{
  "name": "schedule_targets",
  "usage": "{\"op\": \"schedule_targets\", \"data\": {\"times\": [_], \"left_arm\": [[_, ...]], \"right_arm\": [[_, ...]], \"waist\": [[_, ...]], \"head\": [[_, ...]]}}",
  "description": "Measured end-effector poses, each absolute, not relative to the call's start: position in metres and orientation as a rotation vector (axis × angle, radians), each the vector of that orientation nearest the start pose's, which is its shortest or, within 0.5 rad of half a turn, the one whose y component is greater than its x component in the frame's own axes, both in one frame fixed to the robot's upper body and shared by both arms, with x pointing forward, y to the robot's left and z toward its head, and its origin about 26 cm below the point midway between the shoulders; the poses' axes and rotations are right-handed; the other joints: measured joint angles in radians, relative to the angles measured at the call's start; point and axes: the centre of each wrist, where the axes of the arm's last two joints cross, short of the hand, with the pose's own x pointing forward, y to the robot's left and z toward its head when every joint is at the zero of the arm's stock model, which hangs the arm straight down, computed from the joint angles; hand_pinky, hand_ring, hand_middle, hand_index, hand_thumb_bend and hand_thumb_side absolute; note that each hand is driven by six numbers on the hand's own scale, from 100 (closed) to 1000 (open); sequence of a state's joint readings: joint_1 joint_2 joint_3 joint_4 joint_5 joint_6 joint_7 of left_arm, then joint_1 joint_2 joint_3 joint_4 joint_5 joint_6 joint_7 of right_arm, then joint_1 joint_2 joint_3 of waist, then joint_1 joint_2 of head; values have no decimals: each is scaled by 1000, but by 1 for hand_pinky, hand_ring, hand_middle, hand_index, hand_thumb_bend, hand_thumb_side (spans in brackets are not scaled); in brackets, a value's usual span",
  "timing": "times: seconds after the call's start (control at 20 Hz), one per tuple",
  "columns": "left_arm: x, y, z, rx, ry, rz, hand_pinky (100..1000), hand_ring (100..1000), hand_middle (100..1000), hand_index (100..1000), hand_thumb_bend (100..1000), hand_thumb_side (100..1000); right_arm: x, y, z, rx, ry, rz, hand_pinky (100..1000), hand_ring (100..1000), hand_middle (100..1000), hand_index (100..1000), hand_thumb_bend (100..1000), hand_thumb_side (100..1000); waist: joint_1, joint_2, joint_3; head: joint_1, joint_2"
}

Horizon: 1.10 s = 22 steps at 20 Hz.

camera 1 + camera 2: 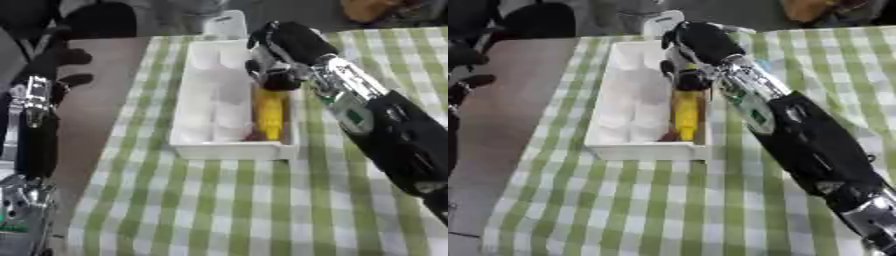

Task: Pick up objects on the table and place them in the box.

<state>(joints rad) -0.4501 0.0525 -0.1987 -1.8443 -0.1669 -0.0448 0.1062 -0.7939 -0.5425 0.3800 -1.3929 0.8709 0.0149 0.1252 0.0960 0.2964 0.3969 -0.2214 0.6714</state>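
Apparently at the placing step, the right hand (278, 65) hangs over the white box (194, 148) on the checked tabletop (227, 200), fingers curled by the yellow object's (270, 114) top, grip unclear; next it should release and withdraw.

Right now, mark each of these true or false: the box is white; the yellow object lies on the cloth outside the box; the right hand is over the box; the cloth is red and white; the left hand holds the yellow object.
1. The box is white. True.
2. The yellow object lies on the cloth outside the box. False: it is inside the box, along its right side.
3. The right hand is over the box. True.
4. The cloth is red and white. False: it is green-and-white checked.
5. The left hand holds the yellow object. False: only the left arm shows, away from the box.
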Motion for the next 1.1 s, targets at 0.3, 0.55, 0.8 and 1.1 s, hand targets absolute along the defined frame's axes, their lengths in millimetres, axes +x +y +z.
{"op": "schedule_targets", "data": {"times": [0.3,0.55,0.8,1.1], "left_arm": [[324,144,188,-58,-2338,-325,757,1000,672,770,149,970],[324,144,189,-60,-2339,-327,757,1000,672,770,150,971],[324,143,189,-63,-2339,-330,756,1000,672,770,151,971],[324,142,189,-66,-2340,-334,756,1000,673,770,152,971]], "right_arm": [[420,-212,203,-1093,-1759,1515,549,479,430,706,100,100],[421,-204,195,-1029,-1780,1560,593,513,474,756,100,109],[419,-199,185,-870,-1771,1721,870,840,890,989,100,532],[418,-199,182,-781,-1751,1842,899,869,931,1000,100,633]], "waist": [[0,1,2],[-3,4,-3],[-6,4,-10],[-6,4,-21]], "head": [[0,0],[0,0],[1,0],[4,0]]}}
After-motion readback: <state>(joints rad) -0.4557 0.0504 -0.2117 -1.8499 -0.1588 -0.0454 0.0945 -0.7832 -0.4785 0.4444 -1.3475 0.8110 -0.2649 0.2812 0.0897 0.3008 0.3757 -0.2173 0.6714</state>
